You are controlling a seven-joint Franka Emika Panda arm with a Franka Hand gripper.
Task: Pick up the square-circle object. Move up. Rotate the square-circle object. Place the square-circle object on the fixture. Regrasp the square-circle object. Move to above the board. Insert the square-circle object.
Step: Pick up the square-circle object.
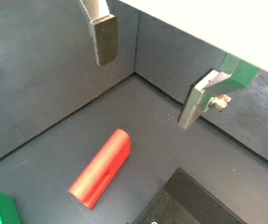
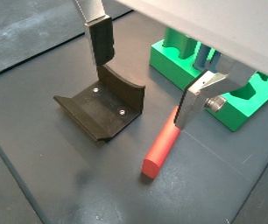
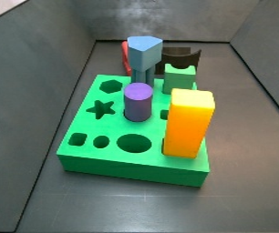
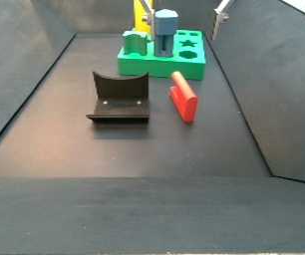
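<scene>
Claw [image 2: 143,74] hung wide open and empty above the floor [image 4: 62,129], over the square-circle object [image 2: 160,150]. Lay flat on the floor between the fixture [image 4: 118,97] and the board [image 4: 166,62], just beside both, touching neither finger [image 1: 106,41].

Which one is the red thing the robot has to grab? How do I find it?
Find the green board, then look on the dark floor beside it, next to the fixture. The square-circle object lies flat there, under the open gripper. It is the only red block lying down.
</scene>
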